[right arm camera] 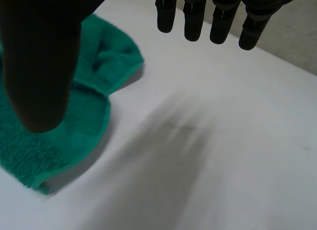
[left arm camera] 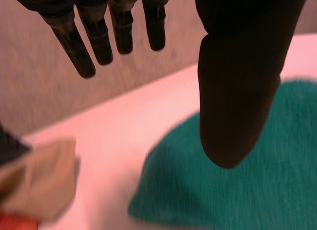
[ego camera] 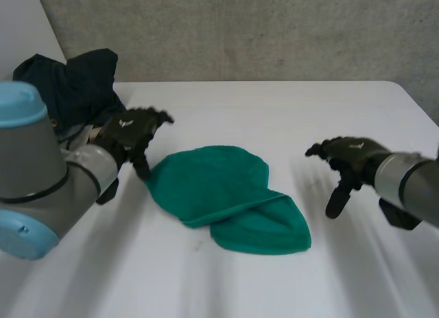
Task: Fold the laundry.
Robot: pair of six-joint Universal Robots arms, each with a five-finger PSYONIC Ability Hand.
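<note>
A green towel (ego camera: 223, 194) lies folded over itself in the middle of the white table (ego camera: 274, 112), with one rounded end toward the front. My left hand (ego camera: 130, 136) hovers just off the towel's left edge, fingers straight and thumb apart, holding nothing. In the left wrist view the thumb (left arm camera: 237, 96) hangs above the green towel (left arm camera: 237, 190) and the fingers (left arm camera: 99, 36) point down, spread. My right hand (ego camera: 343, 160) is off to the right of the towel, open and empty. The right wrist view has the towel (right arm camera: 59, 136) under the thumb (right arm camera: 42, 66).
A heap of dark clothes (ego camera: 72, 85) sits at the table's back left corner, behind my left arm. In the left wrist view a tan cloth (left arm camera: 37, 178) with a red item (left arm camera: 15, 222) under it lies beside the towel. A grey wall (ego camera: 240, 30) stands behind the table.
</note>
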